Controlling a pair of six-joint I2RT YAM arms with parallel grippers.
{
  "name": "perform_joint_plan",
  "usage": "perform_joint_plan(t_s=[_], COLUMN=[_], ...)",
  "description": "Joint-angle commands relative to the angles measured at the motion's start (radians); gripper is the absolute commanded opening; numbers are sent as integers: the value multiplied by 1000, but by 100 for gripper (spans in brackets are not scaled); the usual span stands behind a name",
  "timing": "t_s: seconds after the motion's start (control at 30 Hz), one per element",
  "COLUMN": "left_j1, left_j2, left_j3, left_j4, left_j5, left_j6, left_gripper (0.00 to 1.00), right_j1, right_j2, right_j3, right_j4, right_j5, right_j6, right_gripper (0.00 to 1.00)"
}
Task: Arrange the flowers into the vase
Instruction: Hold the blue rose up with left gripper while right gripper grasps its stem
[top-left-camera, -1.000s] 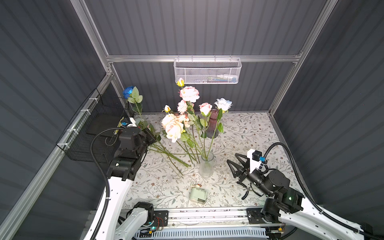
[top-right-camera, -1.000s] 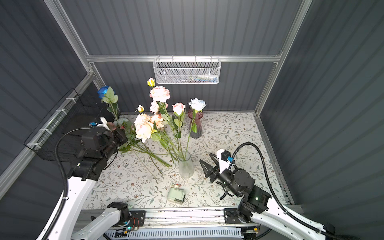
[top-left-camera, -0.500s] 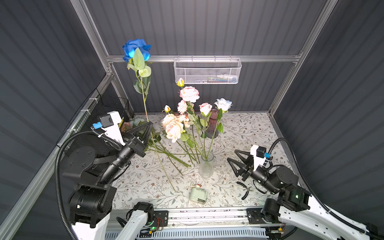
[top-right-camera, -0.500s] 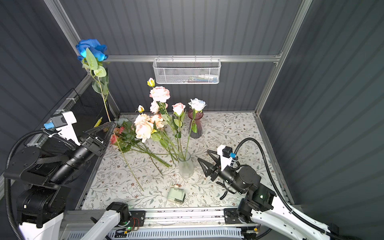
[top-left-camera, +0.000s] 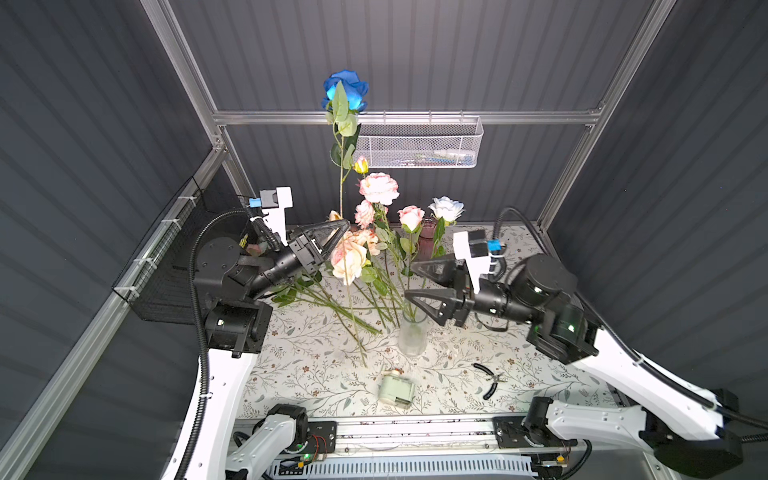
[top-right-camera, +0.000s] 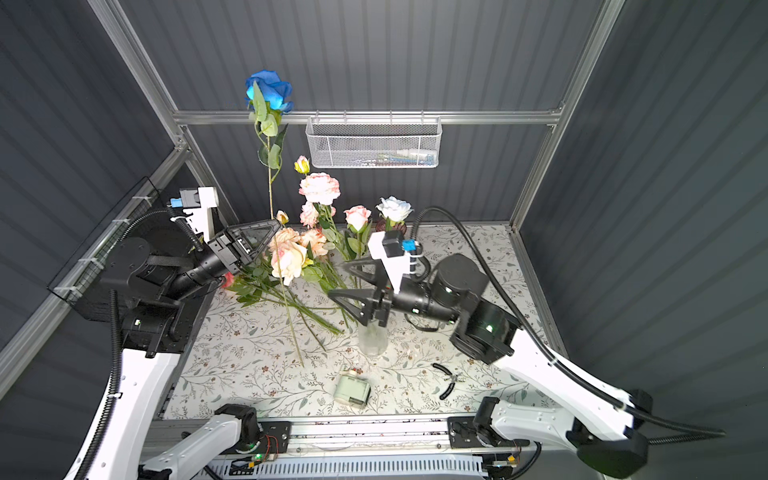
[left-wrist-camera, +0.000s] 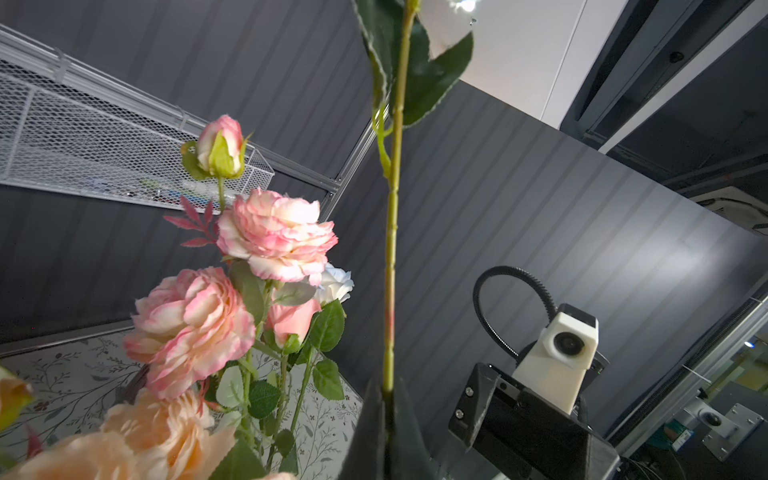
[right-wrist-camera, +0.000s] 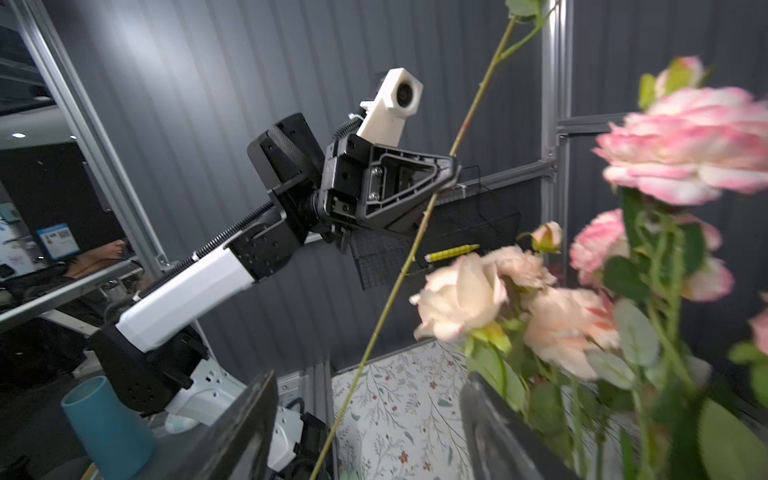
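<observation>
Grey ribbed walls, aluminium framing, a desk (top-left-camera: 316, 374) under leaf-printed cloth. Left hand (top-left-camera: 345, 224) pinched shut on the thin green stem of the deep blue rose (top-left-camera: 345, 89), roughly midway along; bloom raised high before the back rail, cut end hanging low over the cloth, left of the vase (top-left-camera: 412, 336), touching or not impossible to tell. Right hand (top-left-camera: 409, 280) open, black wedge-shaped fingers spread and empty, poised near the mouth of the vase beside the standing stems. Clear glass, narrow, upright, already holding a ruffled pink peony (top-left-camera: 379, 188), a pink rose (top-left-camera: 410, 217), a pale blue-white rose (top-left-camera: 446, 208), and apparently the peach blooms (top-left-camera: 349, 257) leaning left. Cloth-like petals, wiry plastic-looking stems, matte toothed leaves. Further left, several leafy stems (top-left-camera: 328, 307) flat on the cloth, partly under the left arm, not yet placed. Judged past halfway: blue rose to be lowered in next, loose stems after that. Beyond, black pliers (top-left-camera: 490, 380) and a small pale green box (top-left-camera: 397, 390) toward the front edge, a dark red vase (top-left-camera: 427, 243) at the back, a white mesh basket (top-left-camera: 419, 143) hung on the rail. Black wire crate (top-left-camera: 166, 266) off the desk's left side.
</observation>
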Motion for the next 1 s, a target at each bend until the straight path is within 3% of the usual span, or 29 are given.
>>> perform_joint_plan(t_s=[0.0,0.2,0.57,0.73,0.83,0.87,0.9,0.97], left_j1=[-7,-9,-11,-16,-18,-19,-19,-18], left_j2=[-18,-69,-15,-7,-6,-9,-15,-29], left_j3=[2,-78,-133,-137,-143,-147,-150,-155], left_j4=[158,391,672,671,676,671,653,602], left_j5=[72,119,167,168,164,159,150,131], left_j6=[-45,-113,-297,-295,-302,-300,-293,-260], left_gripper=[0,0,0,0,0,11,43,85], right_j1=[1,9,25,38,39,39,39,38], right_j2=[130,290,396,428,438,436,426,393], right_j3=[149,326,438,472,478,473,460,422], right_j4=[-37,-61,-33,-33,-32,-29,-27,-20], right_j5=[-146,-208,-315,-346,-341,-335,-322,-290], right_j6=[34,71,117,125,130,129,122,104], right_gripper=[72,71,61,45,22,13,5,0])
